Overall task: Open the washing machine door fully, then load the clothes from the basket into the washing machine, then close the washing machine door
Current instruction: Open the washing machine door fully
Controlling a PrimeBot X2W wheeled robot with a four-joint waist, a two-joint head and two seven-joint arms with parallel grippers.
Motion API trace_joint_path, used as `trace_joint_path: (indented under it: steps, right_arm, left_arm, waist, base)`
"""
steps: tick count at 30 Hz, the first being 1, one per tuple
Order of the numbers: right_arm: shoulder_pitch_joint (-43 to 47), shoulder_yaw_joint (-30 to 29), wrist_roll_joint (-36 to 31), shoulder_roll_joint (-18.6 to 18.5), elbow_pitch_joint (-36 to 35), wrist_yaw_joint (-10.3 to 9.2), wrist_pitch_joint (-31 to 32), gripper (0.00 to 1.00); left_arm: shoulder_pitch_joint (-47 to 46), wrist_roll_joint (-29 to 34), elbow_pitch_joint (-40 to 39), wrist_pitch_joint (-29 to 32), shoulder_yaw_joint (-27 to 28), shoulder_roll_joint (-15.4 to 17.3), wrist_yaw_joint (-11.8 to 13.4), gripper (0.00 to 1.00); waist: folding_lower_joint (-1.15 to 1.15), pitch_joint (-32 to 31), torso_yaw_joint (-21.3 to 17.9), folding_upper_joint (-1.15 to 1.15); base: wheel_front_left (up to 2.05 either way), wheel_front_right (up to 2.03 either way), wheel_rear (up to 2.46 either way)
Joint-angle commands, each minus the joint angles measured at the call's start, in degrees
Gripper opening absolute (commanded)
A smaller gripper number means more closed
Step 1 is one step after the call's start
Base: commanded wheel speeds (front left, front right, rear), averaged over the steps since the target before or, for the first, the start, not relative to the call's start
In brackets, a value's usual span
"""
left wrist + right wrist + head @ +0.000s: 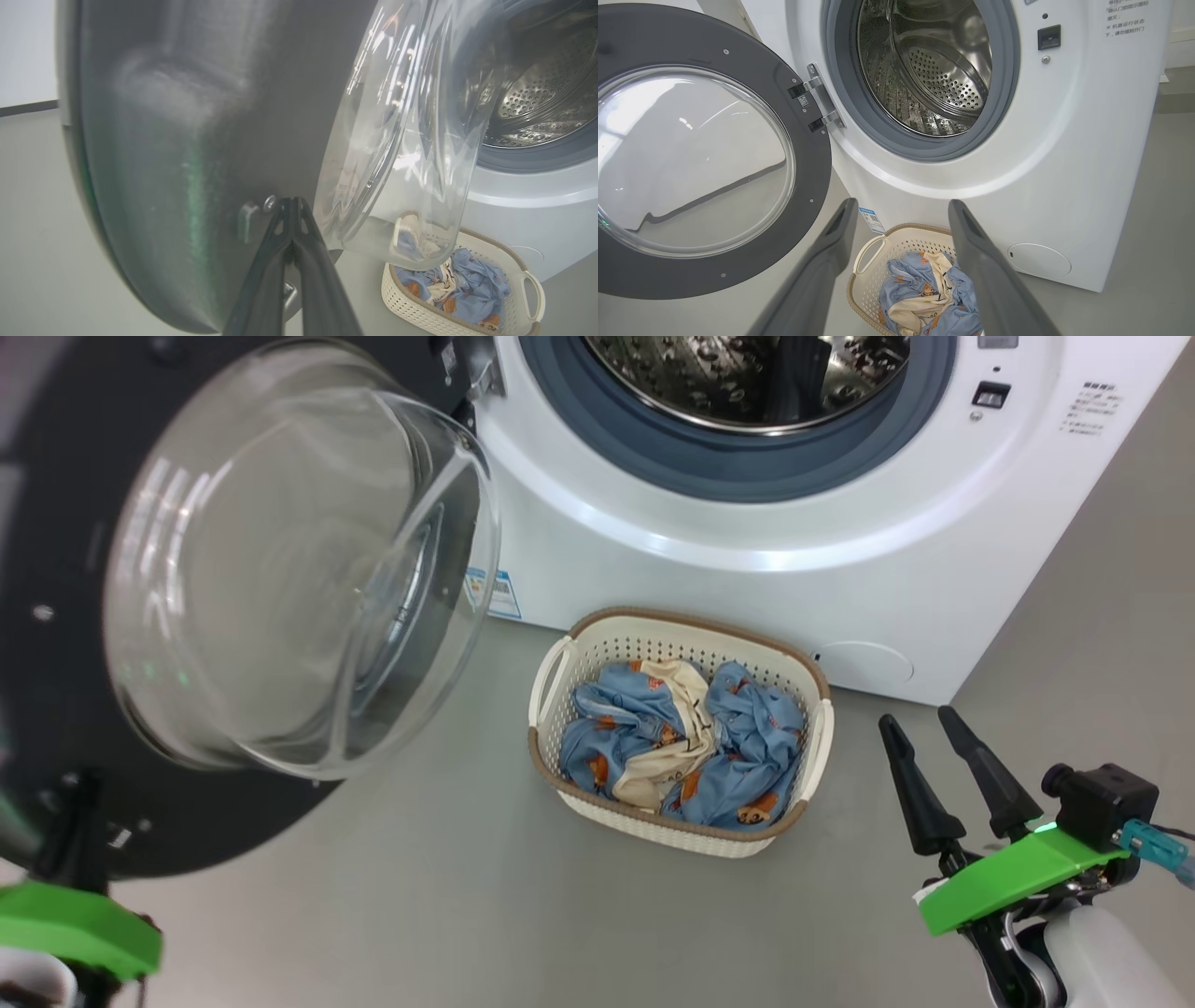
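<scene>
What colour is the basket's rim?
Brown rim on a cream basket; clearest in head view.

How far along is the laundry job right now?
Done: the washing machine door stands wide open. In hand: the shut left gripper meets its inner face, maybe pushing it fully open; right gripper open, empty. Left: the clothes lie in the basket, drum empty; loading and closing remain.

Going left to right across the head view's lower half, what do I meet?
Large round glossy black washing machine door with clear domed glass → small cream-white perforated plastic basket holding light blue and cream clothes → open right gripper, two long dark fingers.
</scene>
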Motion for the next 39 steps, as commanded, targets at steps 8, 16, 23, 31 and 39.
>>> trace_joint_path:
  steps: [8, 16, 23, 31, 39]
  right_arm:
    - [-3.18, 0.53, -1.14, -0.16, -1.24, 0.56, -0.69, 1.00]
    - [-5.59, 0.98, -1.48, -0.51, -0.80, 0.56, -0.69, 1.00]
    - [-7.03, 1.83, -1.39, -0.66, -0.34, 0.56, -0.69, 1.00]
    - [-6.83, 1.37, -1.39, -0.17, -0.15, 0.56, -0.69, 1.00]
    - [-5.98, 1.00, -1.55, 0.07, -0.14, 0.56, -0.69, 1.00]
  left_arm:
    - [-11.06, -2.39, 7.46, 0.49, 5.07, 6.98, -2.87, 0.00]
    - [-20.95, -1.81, 20.38, -0.73, 4.25, 10.70, -6.20, 0.00]
    - [-27.90, -1.70, 30.54, -2.65, 4.15, 13.35, -7.91, 0.00]
    - [-31.36, -1.43, 37.78, -4.85, 2.71, 14.60, -9.47, 0.00]
    - [-31.96, -1.33, 41.35, -6.78, 0.61, 14.18, -10.32, 0.00]
  waist:
    - [0.00, 3.82, 0.86, 0.00]
    - [0.00, 6.82, 0.75, 0.00]
    - [0.00, 8.10, -0.24, 0.00]
    - [0.00, 7.76, -1.12, 0.00]
    - [0.00, 6.51, -1.00, 0.00]
  base:
    - [0.00, 0.00, 0.00]
    - [0.00, 0.00, 0.00]
    - [0.00, 0.00, 0.00]
    - [0.00, 0.00, 0.00]
    - [0.00, 0.00, 0.00]
